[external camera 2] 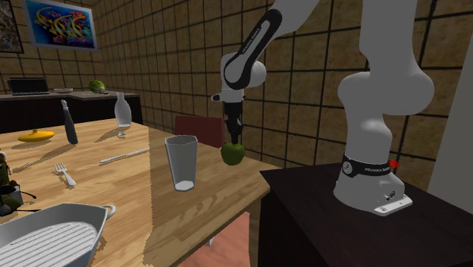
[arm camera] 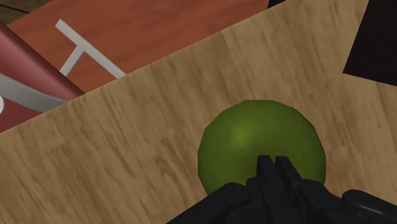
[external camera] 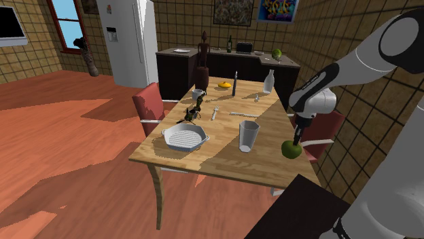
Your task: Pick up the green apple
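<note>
The green apple (external camera: 292, 149) is round and smooth, with a dull olive-green skin and 1 paler patch on top. It is at the wooden table's (external camera: 224, 161) edge nearest the dark stand (external camera: 299, 210), near 1 glass (external camera: 249, 136). The black gripper (external camera: 297, 136) comes straight down, its fingers (arm camera: 266, 170) pinched close on the apple's top.

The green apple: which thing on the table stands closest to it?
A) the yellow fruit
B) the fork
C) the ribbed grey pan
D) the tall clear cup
D: in the shoulder view the tall clear cup stands just beside the green apple near the table's edge, while the other three lie farther off across the table.
</note>
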Tool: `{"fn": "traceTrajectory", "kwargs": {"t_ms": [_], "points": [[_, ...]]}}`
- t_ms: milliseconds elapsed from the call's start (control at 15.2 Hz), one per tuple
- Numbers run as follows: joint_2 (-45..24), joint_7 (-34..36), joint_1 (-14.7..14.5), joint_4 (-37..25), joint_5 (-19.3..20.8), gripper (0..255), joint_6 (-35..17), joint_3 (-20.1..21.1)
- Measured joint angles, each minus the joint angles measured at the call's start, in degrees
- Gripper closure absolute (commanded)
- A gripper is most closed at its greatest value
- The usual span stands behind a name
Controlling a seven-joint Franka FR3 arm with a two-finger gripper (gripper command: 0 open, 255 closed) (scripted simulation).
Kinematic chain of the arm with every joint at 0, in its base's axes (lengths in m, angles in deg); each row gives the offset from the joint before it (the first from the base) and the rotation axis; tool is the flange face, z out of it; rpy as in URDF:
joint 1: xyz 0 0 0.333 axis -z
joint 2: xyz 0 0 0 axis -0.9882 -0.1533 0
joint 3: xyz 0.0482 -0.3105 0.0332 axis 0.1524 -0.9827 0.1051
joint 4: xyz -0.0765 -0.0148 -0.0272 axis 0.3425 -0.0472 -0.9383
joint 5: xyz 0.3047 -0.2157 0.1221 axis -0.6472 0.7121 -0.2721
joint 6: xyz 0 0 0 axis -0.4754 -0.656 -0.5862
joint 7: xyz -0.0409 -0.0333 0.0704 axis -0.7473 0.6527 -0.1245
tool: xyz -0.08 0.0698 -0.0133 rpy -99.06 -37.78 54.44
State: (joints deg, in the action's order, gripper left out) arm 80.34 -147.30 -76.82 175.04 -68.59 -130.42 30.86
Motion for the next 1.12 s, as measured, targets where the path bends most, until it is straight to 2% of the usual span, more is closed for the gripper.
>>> {"fn": "traceTrajectory", "kwargs": {"t_ms": [132,330,1122], "points": [[0.01,-0.01,0.00,0.01,0.00,255,-0.01,0.00],[1.96,1.46,-0.14,-0.21,2.02,255,1.68,-0.28],[10.55,6.84,0.27,-3.36,9.30,255,11.61,0.29]]}}
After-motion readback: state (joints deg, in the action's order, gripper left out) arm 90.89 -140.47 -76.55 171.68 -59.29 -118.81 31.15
